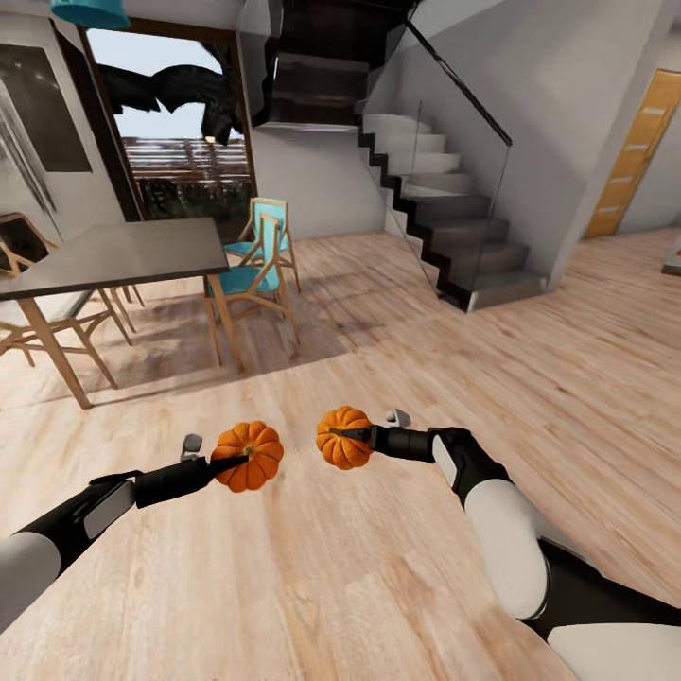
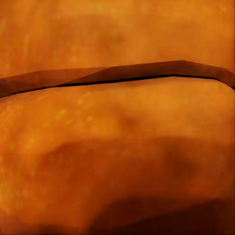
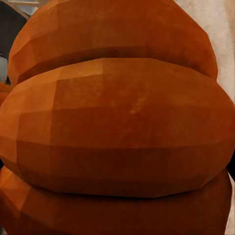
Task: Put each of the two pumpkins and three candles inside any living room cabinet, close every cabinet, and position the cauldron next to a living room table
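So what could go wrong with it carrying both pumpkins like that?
The left pincer and the right pincer each hold a pumpkin, the left pumpkin and the right pumpkin, in the air over the wooden floor. If a grip slips, one could drop and roll away. They sit close together, so they might also bump.

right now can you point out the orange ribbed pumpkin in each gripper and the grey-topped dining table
left gripper's orange ribbed pumpkin (image 1: 250,457), head view, on its ribbed front
right gripper's orange ribbed pumpkin (image 1: 341,438), head view, on its orange side
grey-topped dining table (image 1: 113,253), head view, on the bare top
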